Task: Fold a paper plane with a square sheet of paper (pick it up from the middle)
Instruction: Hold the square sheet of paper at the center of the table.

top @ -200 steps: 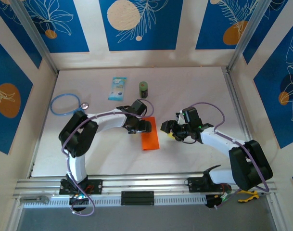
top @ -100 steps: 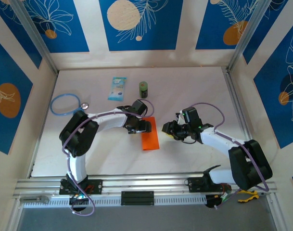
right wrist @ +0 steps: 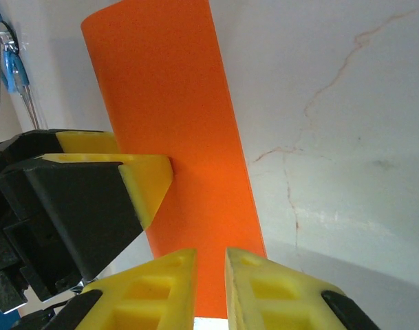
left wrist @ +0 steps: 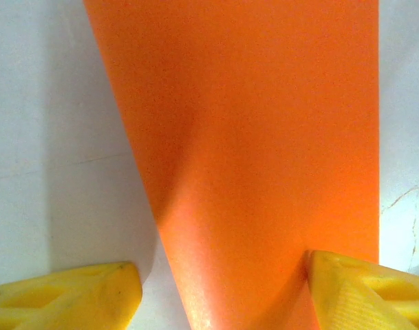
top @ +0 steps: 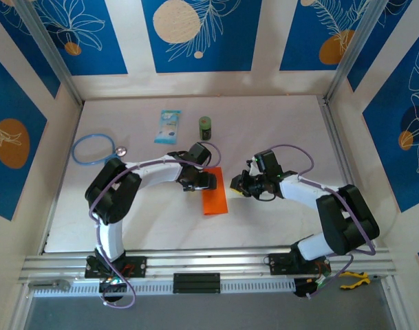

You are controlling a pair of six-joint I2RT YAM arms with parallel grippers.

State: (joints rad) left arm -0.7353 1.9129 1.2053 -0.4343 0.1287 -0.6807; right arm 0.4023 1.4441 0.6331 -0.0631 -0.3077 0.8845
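item: square sheet of paper (top: 215, 194). bright orange, lying as a narrow strip at the centre of the table (top: 285, 130), long axis 12 to 6 o'clock, far end slightly curled.

left gripper (top: 205, 181): at the strip's 10 o'clock corner. jaws spread wide, one tip on bare table, the other over the paper. nothing clamped.

right gripper (top: 235, 183): at the strip's 2 o'clock edge. fingers almost together, thin slit left. cannot tell whether paper is nipped.

hazards, judged:
- torn or crumpled edge if pinched and pulled against the left tips
- skewed crease if dragged sideways
- slip-out of thin paper from a shallow bite
- knock between the two grippers, very near each other

bystanders: light-blue packet (top: 168, 126) and green can (top: 206, 126), toward 12 o'clock, well apart.
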